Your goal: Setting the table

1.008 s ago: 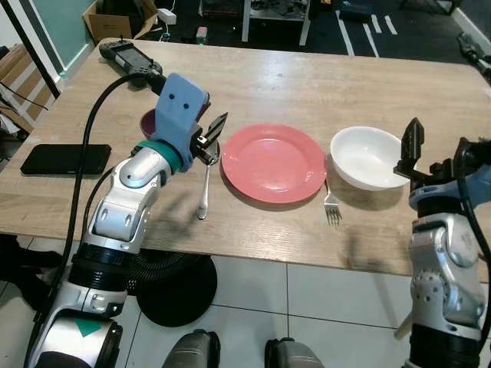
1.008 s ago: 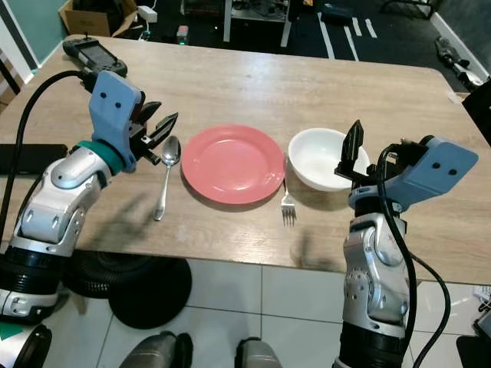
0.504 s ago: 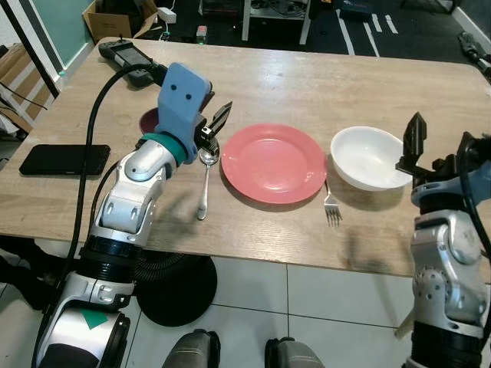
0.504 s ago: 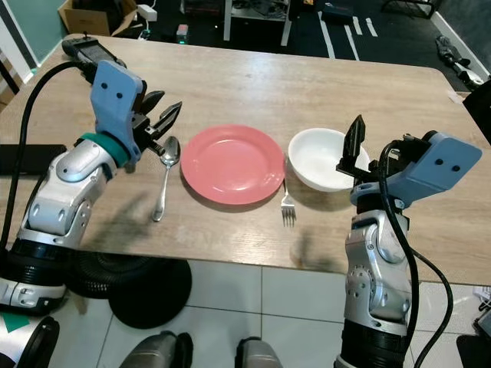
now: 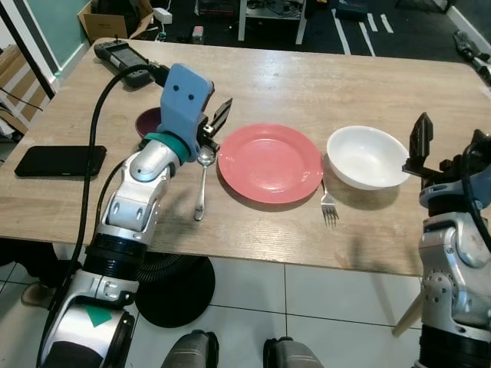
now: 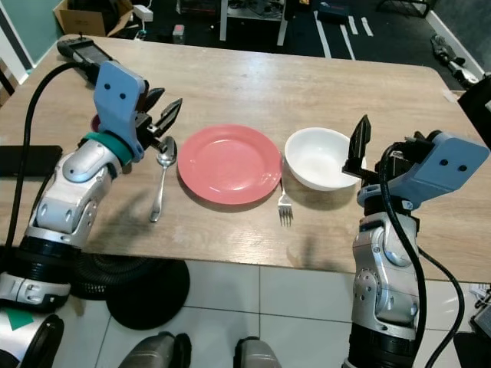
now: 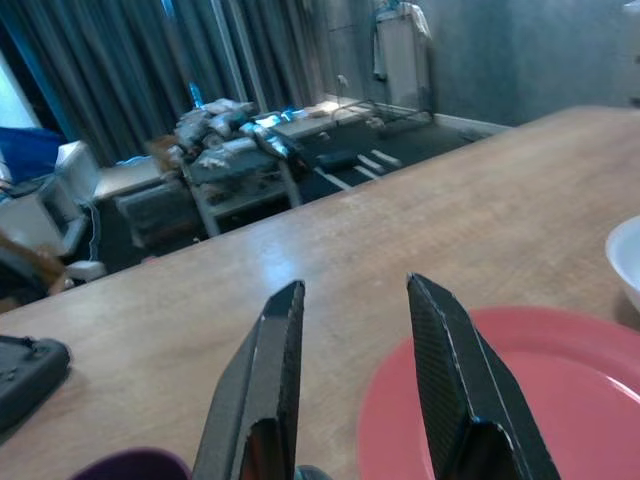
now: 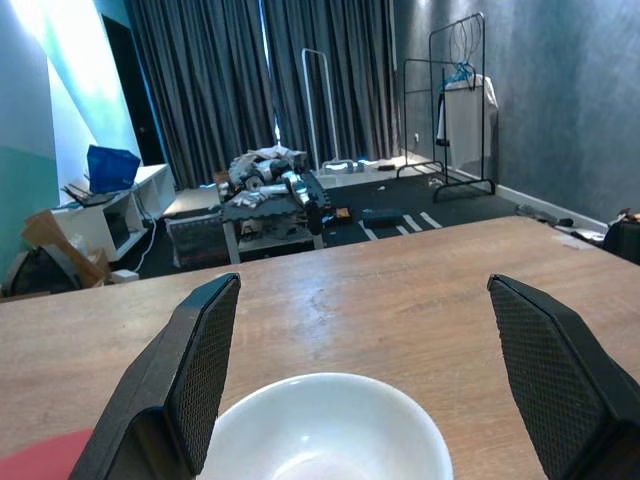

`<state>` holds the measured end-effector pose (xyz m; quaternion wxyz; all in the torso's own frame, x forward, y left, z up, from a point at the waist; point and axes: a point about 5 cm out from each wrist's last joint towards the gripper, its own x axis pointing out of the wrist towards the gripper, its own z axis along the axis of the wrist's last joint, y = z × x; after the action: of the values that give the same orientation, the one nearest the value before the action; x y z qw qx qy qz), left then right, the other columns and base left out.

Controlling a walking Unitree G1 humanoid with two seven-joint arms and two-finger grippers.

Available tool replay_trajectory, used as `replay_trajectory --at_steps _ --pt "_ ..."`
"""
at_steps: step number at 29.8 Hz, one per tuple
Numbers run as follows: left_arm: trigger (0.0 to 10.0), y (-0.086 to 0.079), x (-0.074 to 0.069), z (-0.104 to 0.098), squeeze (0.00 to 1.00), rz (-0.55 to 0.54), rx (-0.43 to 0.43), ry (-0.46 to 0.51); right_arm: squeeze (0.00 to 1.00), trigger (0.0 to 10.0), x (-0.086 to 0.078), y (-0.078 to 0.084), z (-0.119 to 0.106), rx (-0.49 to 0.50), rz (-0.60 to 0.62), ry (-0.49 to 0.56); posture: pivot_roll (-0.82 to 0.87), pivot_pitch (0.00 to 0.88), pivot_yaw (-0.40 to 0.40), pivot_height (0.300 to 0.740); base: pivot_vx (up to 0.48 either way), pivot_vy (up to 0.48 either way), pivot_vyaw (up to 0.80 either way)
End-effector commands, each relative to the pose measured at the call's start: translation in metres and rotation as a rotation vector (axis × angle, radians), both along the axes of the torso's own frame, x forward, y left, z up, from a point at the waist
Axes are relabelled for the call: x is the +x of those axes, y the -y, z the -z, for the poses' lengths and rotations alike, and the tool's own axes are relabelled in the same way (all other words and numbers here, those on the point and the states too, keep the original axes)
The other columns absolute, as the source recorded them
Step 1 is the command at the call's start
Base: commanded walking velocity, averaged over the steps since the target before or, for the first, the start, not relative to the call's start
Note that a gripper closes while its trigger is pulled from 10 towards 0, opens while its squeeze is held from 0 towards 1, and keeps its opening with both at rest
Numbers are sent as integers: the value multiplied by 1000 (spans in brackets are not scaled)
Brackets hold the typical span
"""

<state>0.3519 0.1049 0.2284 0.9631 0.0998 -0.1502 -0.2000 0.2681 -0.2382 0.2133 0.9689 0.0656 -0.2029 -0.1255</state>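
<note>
A wooden desk carries the whole setting. At its middle, toward the near edge, a pink plate is laid, with a white bowl just beside it on the right. A fork lies between plate and bowl at their near side, and a spoon lies just left of the plate, its bowl end pointing far. A dark purple cup is seen further left, partly hidden by the left arm, and a black phone rests near the left edge; a black controller sits at the far left corner.

The left end effector is held just above the spoon's bowl end, its fingers narrowly parted and empty. The right end effector is held near the bowl's right side, its fingers spread wide with nothing between them.

The cutlery appears placed, so the step in hand is judged to be a slight raising of the empty left end effector. Next, a reach for the purple cup is probably called for, with the left arm first cleared of the spoon.
</note>
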Motion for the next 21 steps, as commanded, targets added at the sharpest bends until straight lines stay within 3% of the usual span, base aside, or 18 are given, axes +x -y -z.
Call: replay_trajectory --at_steps 1,19,21 --pt "10000 0 0 2 0 -27 -12 7 0 10000 -2 5 -1 -1 25 13 27 0 30 740 0 0 0" --pt "10000 7 4 -12 0 -12 -33 55 0 10000 -8 13 -7 -7 69 36 12 0 53 740 0 0 0" --pt "10000 0 4 -8 0 -9 -4 49 0 10000 -13 13 -5 -38 75 23 0 0 52 740 0 0 0"
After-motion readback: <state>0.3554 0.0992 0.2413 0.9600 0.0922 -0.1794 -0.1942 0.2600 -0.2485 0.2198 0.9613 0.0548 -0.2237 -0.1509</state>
